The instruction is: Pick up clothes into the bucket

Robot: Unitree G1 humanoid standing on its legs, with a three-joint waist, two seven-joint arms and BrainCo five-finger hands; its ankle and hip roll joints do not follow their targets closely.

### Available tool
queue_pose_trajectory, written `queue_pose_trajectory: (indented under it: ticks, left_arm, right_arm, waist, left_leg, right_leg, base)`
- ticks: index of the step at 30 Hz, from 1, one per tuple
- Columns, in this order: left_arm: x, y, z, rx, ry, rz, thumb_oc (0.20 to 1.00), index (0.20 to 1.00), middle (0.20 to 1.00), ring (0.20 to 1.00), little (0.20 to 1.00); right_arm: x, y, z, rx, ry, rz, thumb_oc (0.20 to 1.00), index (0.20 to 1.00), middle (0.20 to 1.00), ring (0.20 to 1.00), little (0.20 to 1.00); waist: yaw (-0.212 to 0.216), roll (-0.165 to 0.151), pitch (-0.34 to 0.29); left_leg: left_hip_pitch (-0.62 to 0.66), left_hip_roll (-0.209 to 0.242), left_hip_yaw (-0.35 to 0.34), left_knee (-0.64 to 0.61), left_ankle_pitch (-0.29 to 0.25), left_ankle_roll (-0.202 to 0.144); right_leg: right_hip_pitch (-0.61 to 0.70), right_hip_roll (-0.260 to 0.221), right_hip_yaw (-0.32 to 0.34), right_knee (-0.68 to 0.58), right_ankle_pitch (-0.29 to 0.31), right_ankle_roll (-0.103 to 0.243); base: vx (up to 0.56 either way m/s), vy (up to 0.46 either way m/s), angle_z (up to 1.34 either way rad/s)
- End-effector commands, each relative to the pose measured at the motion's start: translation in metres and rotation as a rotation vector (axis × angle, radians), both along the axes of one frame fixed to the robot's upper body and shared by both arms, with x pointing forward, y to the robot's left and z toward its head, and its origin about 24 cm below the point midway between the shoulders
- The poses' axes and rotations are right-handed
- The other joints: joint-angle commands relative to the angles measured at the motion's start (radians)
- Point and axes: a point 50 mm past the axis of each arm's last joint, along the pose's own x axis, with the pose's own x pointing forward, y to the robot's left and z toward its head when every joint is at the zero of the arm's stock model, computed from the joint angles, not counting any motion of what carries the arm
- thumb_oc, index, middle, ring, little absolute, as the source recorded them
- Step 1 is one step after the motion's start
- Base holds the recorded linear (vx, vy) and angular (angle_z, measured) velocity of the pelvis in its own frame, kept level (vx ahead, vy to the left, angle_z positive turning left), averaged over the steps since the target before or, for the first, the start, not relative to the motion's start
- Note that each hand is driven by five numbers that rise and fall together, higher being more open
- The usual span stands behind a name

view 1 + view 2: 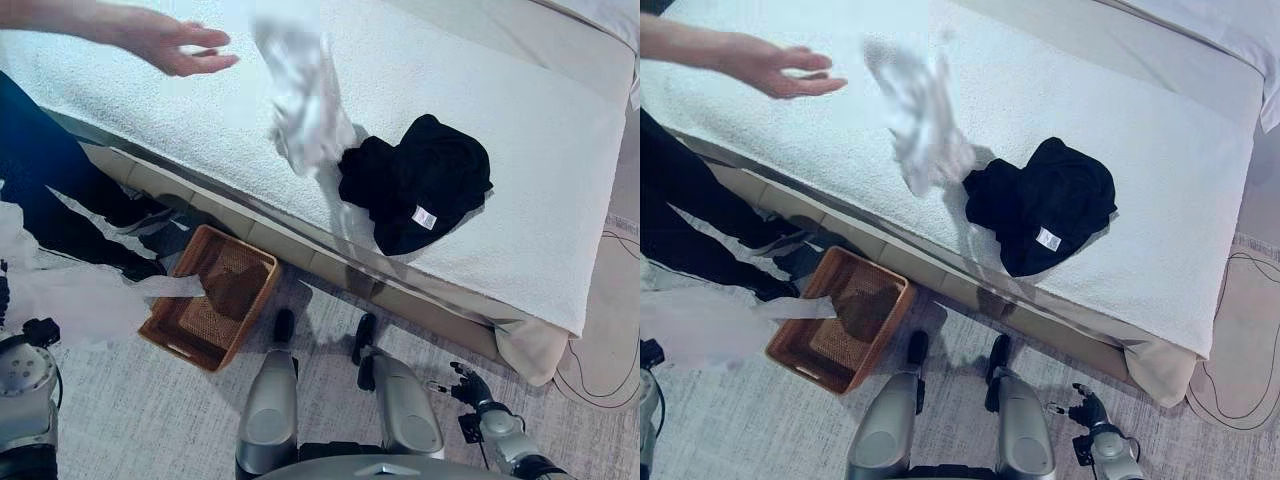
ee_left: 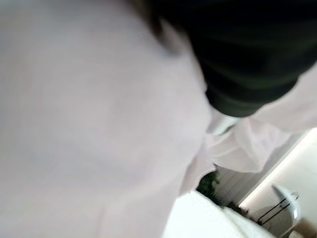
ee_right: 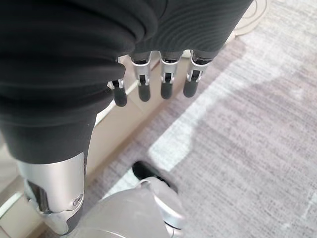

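A bed (image 1: 520,190) covered by a white towelling sheet is seen running diagonally across the upper part of the head views, with a beige base along its near edge. A black garment (image 1: 415,180), crumpled and showing a small white label, is laid on the sheet close to that near edge. Just beside it, a white garment (image 1: 300,95) is seen blurred in mid-air above the sheet, and a person's hand (image 1: 175,45) is held open over the bed toward its far left end, apart from the cloth. The person's dark trouser leg is visible beside the bed's left end.

A brown wicker basket (image 1: 170,335) is placed on the grey carpeted floor (image 1: 140,420) below the bed's near edge; a strip of pale cloth (image 1: 90,295) hangs in the air over its left rim and above the floor.

The right hand (image 3: 153,89) is shown low at the bed's near right corner, above the carpet; its fingers are straight, side by side, and nothing is held. In the left wrist view pale cloth (image 2: 99,124) lies close against the camera beside the hand's dark cover; whether the left hand's fingers are curled or spread cannot be told.
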Motion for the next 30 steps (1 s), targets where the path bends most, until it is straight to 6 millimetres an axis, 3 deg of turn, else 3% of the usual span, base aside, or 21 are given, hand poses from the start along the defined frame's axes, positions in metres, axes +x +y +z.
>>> queue_pose_trajectory:
  ticks: [1, 10, 15, 21, 28, 29, 30]
  left_arm:
    - [-0.003, 0.010, 0.022, 0.104, 0.042, -0.040, 0.200, 0.200, 0.200, 0.200, 0.200]
    - [0.017, 0.009, -0.001, 0.045, 0.170, -0.066, 0.200, 0.200, 0.200, 0.200, 0.200]
    - [0.037, 0.001, -0.013, -0.021, 0.175, -0.073, 0.200, 0.200, 0.200, 0.200, 0.200]
    - [0.053, -0.002, -0.008, 0.000, 0.179, -0.071, 0.200, 0.200, 0.200, 0.200, 0.200]
    - [0.070, -0.004, 0.012, 0.069, 0.141, -0.041, 0.200, 0.200, 0.200, 0.200, 0.200]
    - [0.069, -0.004, 0.010, 0.074, 0.155, -0.038, 0.200, 0.200, 0.200, 0.200, 0.200]
    - [0.070, -0.004, 0.010, 0.074, 0.155, -0.039, 0.388, 0.388, 0.388, 0.388, 0.388]
  right_arm:
    - [0.000, -0.009, 0.003, -0.028, -0.006, -0.007, 1.000, 1.000, 1.000, 1.000, 1.000]
    - [0.008, -0.012, 0.009, -0.033, -0.050, -0.021, 1.000, 1.000, 1.000, 1.000, 1.000]
    - [0.015, -0.012, 0.015, -0.034, -0.104, -0.051, 1.000, 1.000, 1.000, 1.000, 1.000]
    - [0.027, -0.012, 0.024, -0.036, -0.174, -0.070, 1.000, 1.000, 1.000, 1.000, 1.000]
    - [0.049, -0.011, 0.042, -0.037, -0.303, -0.104, 1.000, 1.000, 1.000, 1.000, 1.000]
    - [0.047, -0.011, 0.041, -0.040, -0.297, -0.104, 1.000, 1.000, 1.000, 1.000, 1.000]
    - [0.047, -0.011, 0.041, -0.040, -0.298, -0.105, 1.000, 1.000, 1.000, 1.000, 1.000]
  waist:
    - [0.003, -0.026, -0.024]
    - [-0.008, -0.052, 0.026]
    - [-0.038, -0.056, 0.033]
    - [-0.065, -0.065, 0.033]
    - [-0.098, -0.089, 0.033]
    - [-0.097, -0.089, 0.033]
    - [-0.096, -0.089, 0.033]
  left_leg:
    - [-0.042, -0.036, 0.014, 0.078, -0.050, 0.026]
    - [-0.103, -0.038, 0.012, 0.137, -0.057, 0.032]
    - [-0.232, -0.056, 0.012, 0.225, -0.080, 0.048]
    - [-0.365, -0.069, 0.010, 0.317, -0.097, 0.057]
    - [-0.545, -0.065, 0.008, 0.446, -0.130, 0.066]
    - [-0.535, -0.062, 0.005, 0.467, -0.169, 0.065]
    - [-0.537, -0.062, 0.006, 0.469, -0.170, 0.065]
  right_leg:
    - [0.030, -0.058, 0.024, -0.013, -0.018, 0.069]
    - [-0.026, -0.066, 0.023, 0.048, -0.029, 0.068]
    - [-0.148, -0.090, 0.022, 0.159, -0.057, 0.059]
    - [-0.272, -0.105, 0.025, 0.242, -0.076, 0.051]
    - [-0.447, -0.106, 0.045, 0.339, -0.090, 0.050]
    - [-0.440, -0.100, 0.052, 0.361, -0.122, 0.057]
    - [-0.442, -0.099, 0.053, 0.363, -0.122, 0.057]
  base:
    - [0.00, 0.000, 0.00]
    - [-0.03, 0.001, 0.01]
    - [-0.03, 0.038, 0.04]
    - [-0.02, 0.033, 0.12]
    - [0.01, 0.010, -0.01]
    - [0.09, 0.007, -0.07]
    - [0.09, 0.009, -0.08]
